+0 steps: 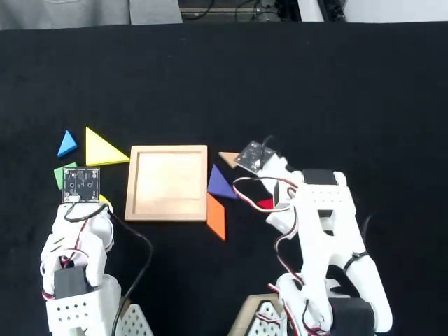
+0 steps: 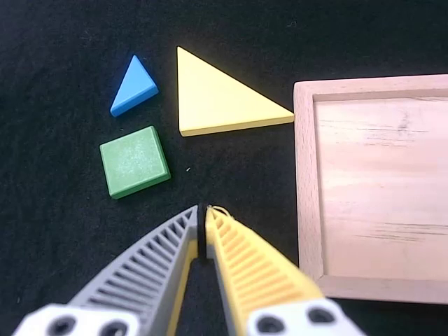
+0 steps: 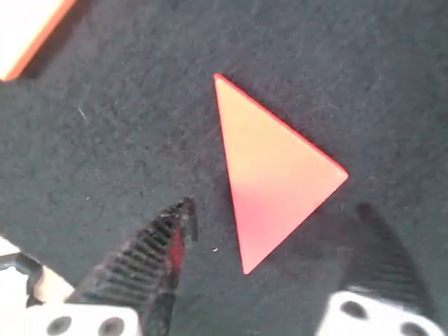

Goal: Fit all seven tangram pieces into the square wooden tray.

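Observation:
The square wooden tray [image 1: 131, 183] lies mid-table with nothing in it. Left of it sit a large yellow triangle [image 1: 101, 148], a small blue triangle [image 1: 67, 143] and a green square [image 1: 59, 175]. My left gripper [image 2: 205, 211] is shut on nothing, a little short of the green square [image 2: 134, 161], with the tray's rim [image 2: 306, 175] beside it. Right of the tray lie a purple triangle [image 1: 219, 183], an orange parallelogram [image 1: 216, 215], a tan triangle [image 1: 227, 157] and a red triangle [image 1: 266, 204]. My right gripper [image 3: 274, 208] is open, its fingers on either side of the red triangle [image 3: 273, 171].
The table is covered in black cloth, with wide free room beyond the tray. Both arm bases stand at the near edge. In the right wrist view an edge of the orange parallelogram [image 3: 28, 28] shows, apart from the red triangle.

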Controlling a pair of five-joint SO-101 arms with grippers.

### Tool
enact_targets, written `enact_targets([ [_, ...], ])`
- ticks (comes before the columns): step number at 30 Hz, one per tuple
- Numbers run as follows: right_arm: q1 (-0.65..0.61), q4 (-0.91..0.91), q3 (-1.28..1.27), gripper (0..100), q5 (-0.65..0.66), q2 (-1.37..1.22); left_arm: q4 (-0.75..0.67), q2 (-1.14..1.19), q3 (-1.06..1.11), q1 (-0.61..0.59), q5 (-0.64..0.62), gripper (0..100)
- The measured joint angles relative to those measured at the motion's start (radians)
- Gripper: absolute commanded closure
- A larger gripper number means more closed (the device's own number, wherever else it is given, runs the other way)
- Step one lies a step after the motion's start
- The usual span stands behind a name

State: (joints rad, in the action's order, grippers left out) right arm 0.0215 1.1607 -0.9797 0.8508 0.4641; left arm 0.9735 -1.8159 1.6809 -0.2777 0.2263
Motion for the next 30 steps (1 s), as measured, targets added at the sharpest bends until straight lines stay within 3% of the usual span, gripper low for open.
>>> enact_targets([
  [10, 0.034, -0.098, -0.035, 59.9, 0.107, -0.054, 0.0, 0.0, 0.0, 0.0, 0.0, 97],
  [19, 0.037, -0.117, 0.104, 59.8, 0.117, -0.374, 0.0, 0.0, 0.0, 0.0, 0.0, 97],
  [30, 0.037, -0.098, 0.147, 61.9, 0.117, -0.414, 0.0, 0.0, 0.0, 0.0, 0.0, 97],
])
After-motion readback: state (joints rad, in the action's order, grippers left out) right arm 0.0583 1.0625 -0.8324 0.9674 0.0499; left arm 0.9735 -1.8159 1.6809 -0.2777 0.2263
